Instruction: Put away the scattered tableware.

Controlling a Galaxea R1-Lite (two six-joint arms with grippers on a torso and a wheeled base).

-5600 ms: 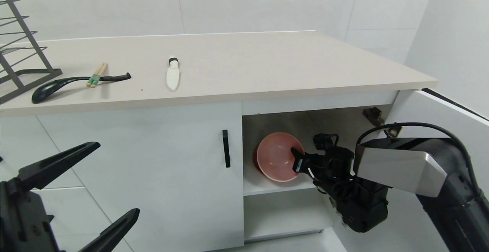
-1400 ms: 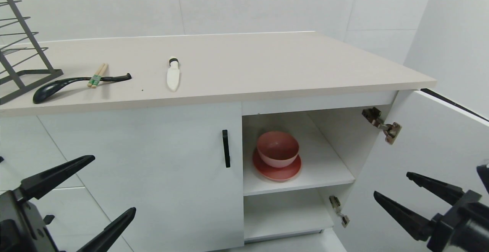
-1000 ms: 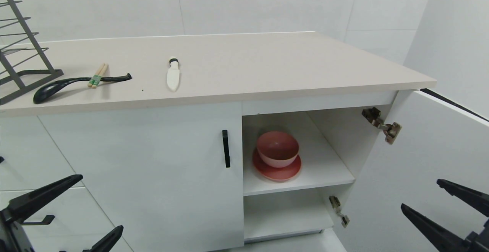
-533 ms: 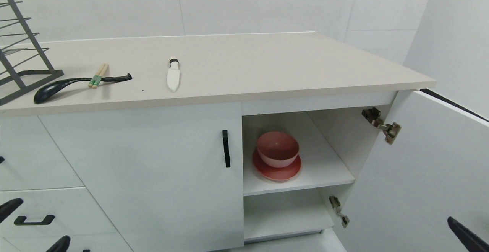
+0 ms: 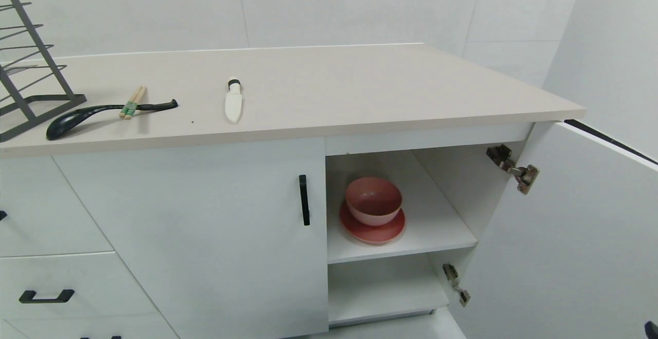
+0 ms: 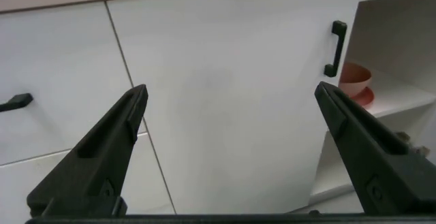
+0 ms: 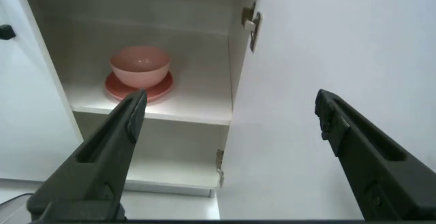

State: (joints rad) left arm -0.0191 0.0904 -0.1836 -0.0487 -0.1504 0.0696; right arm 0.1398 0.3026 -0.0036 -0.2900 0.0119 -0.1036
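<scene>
— Three loose pieces, is that your count?
— Yes, all on the table (image 5: 334, 87). A black ladle (image 5: 66, 123) lies just beside the rack (image 5: 31, 102), a pair of chopsticks (image 5: 131, 102) lies across its handle, and a white knife (image 5: 233, 103) lies farther from the rack again. Well away from the rack and below the tabletop, a pink bowl (image 5: 373, 200) sits on a red plate (image 5: 372, 232) on the open cupboard's shelf (image 5: 437, 226).
— Which way do they point?
— The ladle's long axis runs roughly along the table's front edge, scoop toward the rack. The chopsticks slant front to back, green-banded ends nearer the front. The knife also lies front to back, its black-banded narrow end toward the wall.
— How will they handle?
— All stiff and light, I judge. The ladle looks glossy, so probably slippery. I'd pinch its handle on the side away from the rack, clear of the chopsticks. Those are thin and may roll apart, so I'd take both together across their middle. The knife I'd grip across its width.
— And your end effectors?
— Both are lower than the rack, in front of the cupboard. The left end effector (image 6: 229, 91) has its fingers spread wide and holds nothing. The right end effector (image 7: 229, 96) is the same, and faces the open shelf.
</scene>
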